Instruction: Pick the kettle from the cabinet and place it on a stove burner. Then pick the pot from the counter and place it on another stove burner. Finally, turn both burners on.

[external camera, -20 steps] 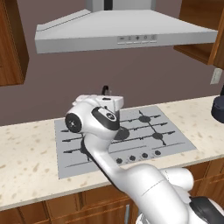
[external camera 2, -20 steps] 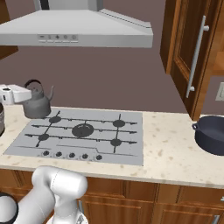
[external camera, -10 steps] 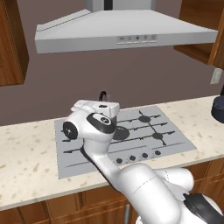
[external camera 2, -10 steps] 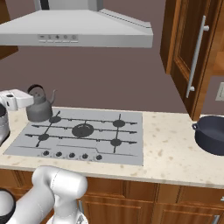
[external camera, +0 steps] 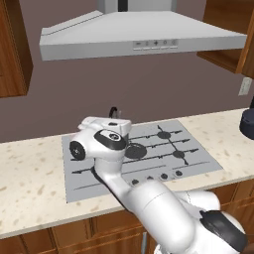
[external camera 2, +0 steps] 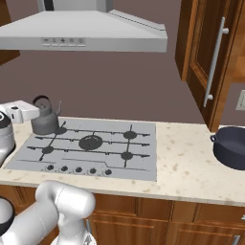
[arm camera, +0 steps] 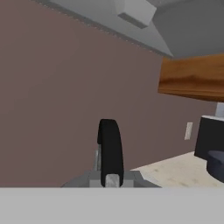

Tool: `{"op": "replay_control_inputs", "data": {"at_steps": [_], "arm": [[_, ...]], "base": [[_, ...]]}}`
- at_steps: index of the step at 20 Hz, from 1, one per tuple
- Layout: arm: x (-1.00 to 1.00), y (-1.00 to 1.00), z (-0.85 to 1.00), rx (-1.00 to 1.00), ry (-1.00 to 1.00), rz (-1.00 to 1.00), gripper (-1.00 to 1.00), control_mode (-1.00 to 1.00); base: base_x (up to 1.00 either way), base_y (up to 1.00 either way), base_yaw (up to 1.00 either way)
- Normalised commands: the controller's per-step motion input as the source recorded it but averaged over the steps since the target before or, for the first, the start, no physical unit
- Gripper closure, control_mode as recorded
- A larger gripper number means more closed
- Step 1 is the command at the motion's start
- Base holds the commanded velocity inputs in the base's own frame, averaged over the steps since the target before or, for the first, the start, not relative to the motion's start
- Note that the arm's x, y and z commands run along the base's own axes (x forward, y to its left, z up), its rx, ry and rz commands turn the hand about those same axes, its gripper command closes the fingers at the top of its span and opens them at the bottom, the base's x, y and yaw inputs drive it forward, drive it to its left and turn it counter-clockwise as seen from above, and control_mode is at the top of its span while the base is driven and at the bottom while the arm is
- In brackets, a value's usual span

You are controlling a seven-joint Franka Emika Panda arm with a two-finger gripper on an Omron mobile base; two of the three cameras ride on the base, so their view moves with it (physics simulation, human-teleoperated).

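Kettle [external camera 2: 44, 122] sits at the far-left corner of the cooktop [external camera 2: 143, 153], over the far-left burner [external camera 2: 61, 130] — grey body, black arched handle, thin spout pointing right in the right base view. Whether its base touches the grate or hangs just above it, cannot tell.

Gripper [external camera 2: 34, 113] is closed narrow on the kettle's handle; the white hand comes in from the left at handle height. In the hand view the black handle [arm camera: 109, 151] arches up right in front of the camera, with the grey kettle top below it. In the left base view the arm's white wrist covers most of the kettle; just the handle tip [external camera: 114, 110] pokes out behind it.

Pot [external camera 2: 230, 147] — dark blue-grey, wide, no lid — stands on the beige speckled counter [external camera 2: 191, 167] well to the right of the cooktop, below the brown wall cabinet [external camera 2: 203, 57], whose door with the long silver handle [external camera 2: 214, 62] stands ajar. Small dark knobs [external camera 2: 79, 169] run along the cooktop's near edge. Grey range hood [external camera 2: 86, 31] hangs above.
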Motion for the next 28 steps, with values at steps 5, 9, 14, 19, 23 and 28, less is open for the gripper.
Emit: {"op": "replay_control_inputs", "data": {"at_steps": [5, 9, 14, 19, 23, 28], "arm": [[0.17, 0.13, -0.08, 0.00, 0.00, -0.01, 1.00, -1.00], [0.16, 0.17, 0.00, 0.00, 0.00, -0.04, 1.00, -1.00], [0.24, 0.07, -0.08, 0.00, 0.00, -0.04, 1.00, -1.00], [0.27, 0.10, -0.14, 0.00, 0.00, -0.04, 1.00, -1.00], [0.19, 0.10, -0.21, 0.00, 0.00, -0.04, 1.00, -1.00], [0.17, 0.12, -0.19, 0.00, 0.00, -0.05, 1.00, -1.00]], "base": [[0.00, 0.00, 0.00], [0.00, 0.00, 0.00], [0.00, 0.00, 0.00], [0.00, 0.00, 0.00], [0.00, 0.00, 0.00], [0.00, 0.00, 0.00]]}}
